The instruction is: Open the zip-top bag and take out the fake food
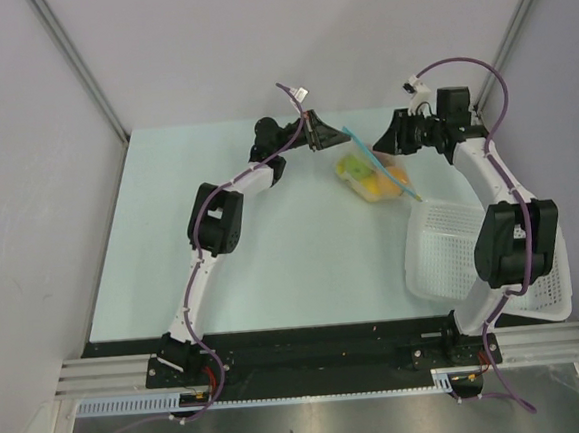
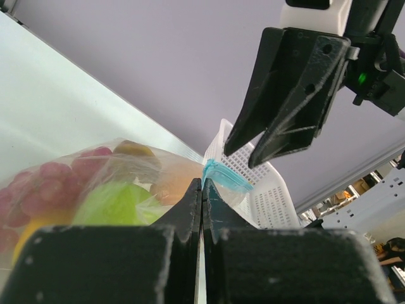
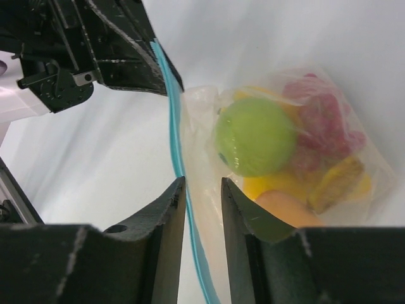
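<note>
Left gripper [image 2: 202,185] fingers, pressed together, pinch the zip-top bag [image 2: 126,190] at the end of its blue zip strip [image 2: 224,175], evidently anchoring one lip for a pull-apart. Right gripper [image 3: 202,183], jaws slightly spread, straddles the mouth film unclamped. Fake food [image 3: 256,136] sits inside, just beyond both tips.

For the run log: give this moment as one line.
left gripper: shut on zip-top bag | right gripper: open, astride zip strip | fake food: inside bag

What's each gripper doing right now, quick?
Left gripper: closed, pinching the zip-top bag at its zip strip.
Right gripper: open, fingers apart near that strip, holding nothing.
</note>
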`<move>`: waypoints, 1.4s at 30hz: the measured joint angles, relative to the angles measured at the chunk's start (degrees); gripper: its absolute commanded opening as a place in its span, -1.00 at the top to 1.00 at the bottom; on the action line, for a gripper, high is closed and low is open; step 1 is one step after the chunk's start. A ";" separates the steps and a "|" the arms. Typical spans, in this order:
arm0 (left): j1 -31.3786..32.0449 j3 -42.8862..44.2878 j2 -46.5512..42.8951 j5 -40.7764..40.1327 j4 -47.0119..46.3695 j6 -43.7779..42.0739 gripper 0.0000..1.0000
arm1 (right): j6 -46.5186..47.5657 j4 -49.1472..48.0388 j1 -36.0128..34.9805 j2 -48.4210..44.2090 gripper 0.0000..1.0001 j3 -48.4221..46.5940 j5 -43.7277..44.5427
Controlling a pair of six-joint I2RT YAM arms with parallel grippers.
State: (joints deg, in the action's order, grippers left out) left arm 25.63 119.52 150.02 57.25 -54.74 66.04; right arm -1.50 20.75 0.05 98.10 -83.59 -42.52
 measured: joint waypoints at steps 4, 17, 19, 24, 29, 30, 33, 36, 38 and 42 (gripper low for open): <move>0.00 -0.02 0.00 0.00 -0.04 0.04 1.00 | -0.28 -1.40 -1.55 0.04 0.31 0.00 -0.07; 0.02 -0.02 0.00 -0.02 -0.04 0.13 1.00 | -1.36 -4.39 -2.36 2.71 0.38 0.00 -0.42; 0.02 0.00 0.00 -0.02 -0.04 0.13 1.00 | -1.36 -4.39 -2.36 2.73 0.38 0.00 -0.42; 0.02 0.00 0.00 -0.02 -0.02 0.13 1.00 | -0.98 -4.39 -2.62 2.84 0.42 0.00 -0.46; 0.02 0.00 0.00 -0.02 0.02 0.11 1.00 | 1.16 -3.02 -3.39 3.23 0.40 0.00 -0.22; 0.02 0.00 0.00 -0.04 0.04 0.11 1.00 | 2.23 -2.05 -3.74 3.26 0.41 0.00 0.22; 0.02 0.00 0.00 -0.15 0.31 0.09 1.00 | 5.16 0.92 -5.09 3.26 0.57 0.02 2.32; 0.07 0.00 0.00 -1.70 2.21 -0.09 0.55 | 6.19 2.38 -6.36 3.26 1.00 0.02 4.59; 0.13 -0.33 -0.15 -3.78 3.91 -0.28 0.04 | 5.35 1.75 -6.93 3.26 1.00 0.02 5.97; 0.24 -8.44 -5.05 -12.33 10.49 -1.18 -0.80 | -0.02 -0.13 -6.80 3.26 1.00 -0.33 8.57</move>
State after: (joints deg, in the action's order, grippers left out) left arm 25.87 111.09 144.97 44.93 -44.25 64.86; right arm -1.52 20.62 -6.74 101.36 -83.92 -33.95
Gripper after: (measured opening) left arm 0.798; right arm 0.011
